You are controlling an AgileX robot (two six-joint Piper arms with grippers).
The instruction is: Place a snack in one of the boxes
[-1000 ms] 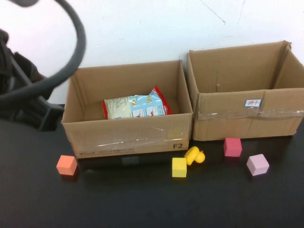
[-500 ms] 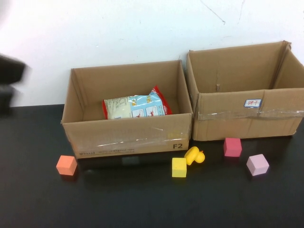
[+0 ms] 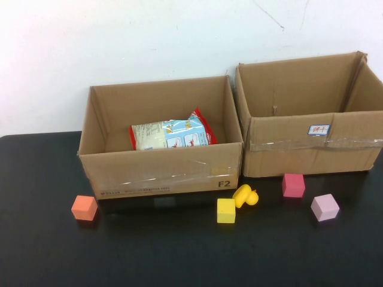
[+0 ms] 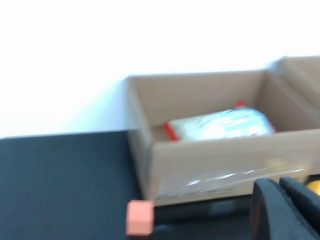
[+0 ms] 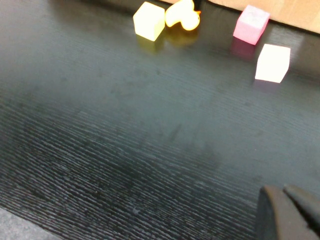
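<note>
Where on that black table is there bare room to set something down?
The near side of the black table, below the row of blocks, is bare. The strip along the cardboard boxes is crowded: orange cube, yellow cube, yellow duck, pink cube, lilac cube.

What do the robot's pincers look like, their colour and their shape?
Little shows. The left pincer is matte black with rounded finger ends; the right pincer is dark grey-black, ending in blunt wedge tips. No cables or markings are visible, and neither arm appears in the high view.
</note>
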